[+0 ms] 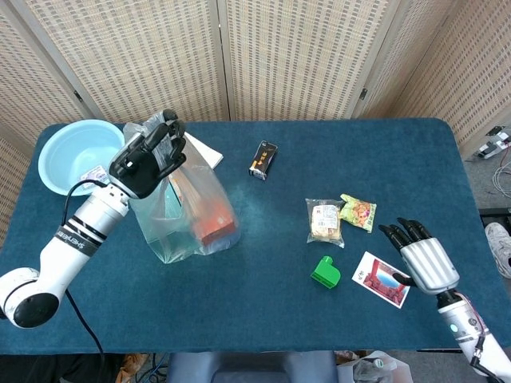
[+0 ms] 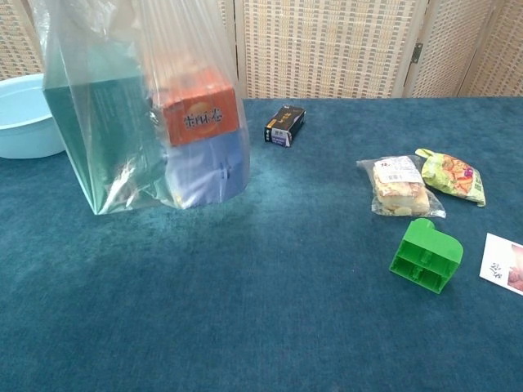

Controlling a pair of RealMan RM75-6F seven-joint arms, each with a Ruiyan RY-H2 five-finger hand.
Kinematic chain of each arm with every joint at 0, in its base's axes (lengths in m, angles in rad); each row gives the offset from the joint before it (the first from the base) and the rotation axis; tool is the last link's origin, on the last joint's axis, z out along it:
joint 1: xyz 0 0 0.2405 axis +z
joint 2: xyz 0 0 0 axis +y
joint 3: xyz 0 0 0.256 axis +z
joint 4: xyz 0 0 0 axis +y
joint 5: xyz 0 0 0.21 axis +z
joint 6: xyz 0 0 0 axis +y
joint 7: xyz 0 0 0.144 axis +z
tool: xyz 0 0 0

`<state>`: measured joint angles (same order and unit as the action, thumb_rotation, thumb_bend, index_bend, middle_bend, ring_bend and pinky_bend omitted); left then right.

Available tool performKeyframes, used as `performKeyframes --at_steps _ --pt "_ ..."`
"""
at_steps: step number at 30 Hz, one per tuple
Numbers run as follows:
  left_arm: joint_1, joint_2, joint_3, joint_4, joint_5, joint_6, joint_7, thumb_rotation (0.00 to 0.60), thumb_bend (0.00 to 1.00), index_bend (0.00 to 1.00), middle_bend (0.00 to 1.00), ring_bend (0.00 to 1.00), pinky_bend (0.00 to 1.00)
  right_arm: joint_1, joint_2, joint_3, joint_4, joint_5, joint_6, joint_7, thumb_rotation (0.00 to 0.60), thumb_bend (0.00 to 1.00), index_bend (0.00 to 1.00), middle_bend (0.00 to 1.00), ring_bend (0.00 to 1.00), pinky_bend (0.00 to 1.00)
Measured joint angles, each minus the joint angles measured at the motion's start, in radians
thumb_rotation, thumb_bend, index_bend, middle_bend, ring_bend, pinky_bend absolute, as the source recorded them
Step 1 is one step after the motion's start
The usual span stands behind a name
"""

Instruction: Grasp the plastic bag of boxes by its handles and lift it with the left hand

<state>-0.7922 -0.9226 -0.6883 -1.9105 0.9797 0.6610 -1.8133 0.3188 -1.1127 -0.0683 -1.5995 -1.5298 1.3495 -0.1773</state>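
Observation:
My left hand [image 1: 148, 155] grips the gathered handles of a clear plastic bag [image 1: 185, 219] at the table's left. The bag [image 2: 139, 122] hangs from the hand, holding an orange box [image 2: 200, 118], a teal box [image 2: 94, 122] and a blue box [image 2: 208, 167]. In the chest view its bottom looks just clear of the blue tablecloth, and the hand itself is above that frame. My right hand [image 1: 419, 255] is at the right front edge, fingers spread, holding nothing.
A light blue basin [image 1: 76, 155] stands behind the bag at far left. A small black box [image 1: 263, 158] lies mid-table. Two snack packets [image 1: 326, 220], a green block [image 1: 325, 272] and a red-and-white card [image 1: 381, 278] lie at right. A white booklet [image 1: 204, 149] peeks out behind the bag.

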Motion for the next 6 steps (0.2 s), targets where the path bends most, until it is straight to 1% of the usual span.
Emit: performKeyframes --at_steps 6 --pt "0.026 -0.004 -0.056 -0.003 -0.016 -0.017 0.014 0.600 0.48 0.47 0.58 0.70 1.00 -0.042 -0.016 0.007 0.028 0.015 0.025 0.019 0.600 0.00 0.15 0.21 0.10 0.18"
